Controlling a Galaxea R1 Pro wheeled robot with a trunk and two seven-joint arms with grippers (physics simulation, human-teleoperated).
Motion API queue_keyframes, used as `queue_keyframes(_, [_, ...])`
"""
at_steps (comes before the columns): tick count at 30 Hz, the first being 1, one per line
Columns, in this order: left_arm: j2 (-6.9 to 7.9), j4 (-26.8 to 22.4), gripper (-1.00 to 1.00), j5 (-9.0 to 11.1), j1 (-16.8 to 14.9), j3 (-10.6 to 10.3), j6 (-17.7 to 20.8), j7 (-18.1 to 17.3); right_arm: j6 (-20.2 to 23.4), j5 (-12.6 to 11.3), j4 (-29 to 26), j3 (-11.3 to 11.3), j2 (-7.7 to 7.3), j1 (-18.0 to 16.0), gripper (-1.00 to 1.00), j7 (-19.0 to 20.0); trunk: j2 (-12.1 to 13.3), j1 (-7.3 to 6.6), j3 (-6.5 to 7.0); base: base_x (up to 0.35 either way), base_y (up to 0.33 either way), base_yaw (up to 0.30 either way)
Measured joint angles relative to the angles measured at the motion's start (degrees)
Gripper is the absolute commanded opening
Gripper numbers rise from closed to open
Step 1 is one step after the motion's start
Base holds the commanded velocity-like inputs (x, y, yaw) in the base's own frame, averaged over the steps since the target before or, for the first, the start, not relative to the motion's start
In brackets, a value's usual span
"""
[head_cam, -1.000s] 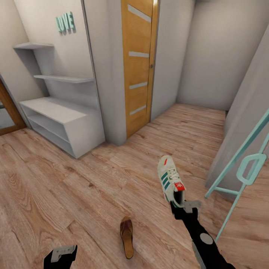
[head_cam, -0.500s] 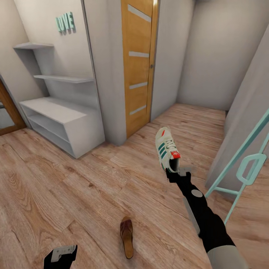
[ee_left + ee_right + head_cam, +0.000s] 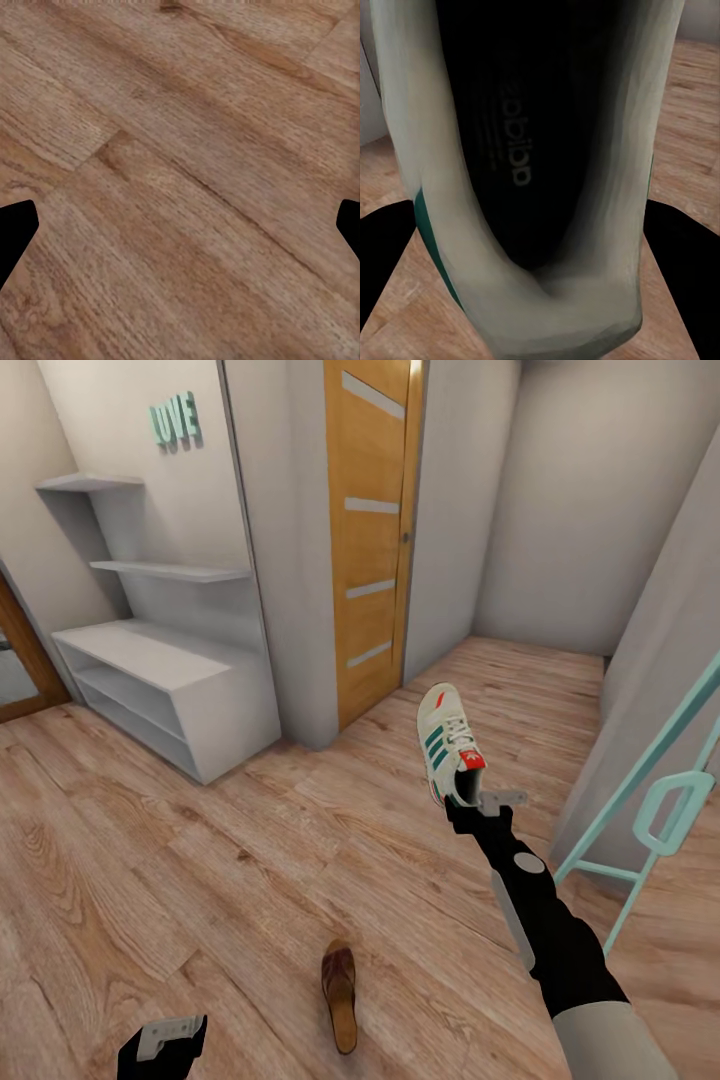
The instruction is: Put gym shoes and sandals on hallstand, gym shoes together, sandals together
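Note:
My right gripper [image 3: 468,801] is shut on the heel of one white gym shoe [image 3: 446,742] with green stripes and a red tongue label. It holds the shoe in the air above the corridor floor [image 3: 250,860], toe pointing away. The right wrist view looks into the shoe's dark insole [image 3: 514,150], with black fingers [image 3: 386,259] on either side of the heel. One brown sandal [image 3: 340,994] lies on the floor near me. The light grey hallstand [image 3: 150,655] stands at the far left with bare shelves. My left gripper [image 3: 162,1040] hangs low and open over the planks [image 3: 180,150]. The other shoe and sandal are out of view.
An orange wooden door [image 3: 372,530] stands behind the hallstand's wall corner. A teal metal frame [image 3: 660,800] leans at the right wall. A brown-framed wardrobe edge [image 3: 18,660] is at the far left. Open floor lies between me and the hallstand.
My right arm has lifted the gym shoe higher and stretched it farther forward. The left gripper and the sandal have stayed put.

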Motion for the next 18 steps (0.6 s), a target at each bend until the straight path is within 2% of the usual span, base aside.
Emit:
queue_keyframes(10, [0.00, 0.15, 1.00, 0.01, 0.00, -0.01, -0.01, 0.00, 0.12, 0.26, 0.89, 0.24, -0.01, -0.02, -1.00, 0.04, 0.00, -0.01, 0.00, 0.138, -0.013, 0.000])
queue_keyframes(18, [-0.08, 0.21, 1.00, 0.08, -0.01, -0.05, -0.02, 0.00, 0.08, 0.21, 1.40, 0.26, 0.02, -0.02, -1.00, 0.16, 0.00, -0.02, 0.00, 0.225, -0.139, 0.000])
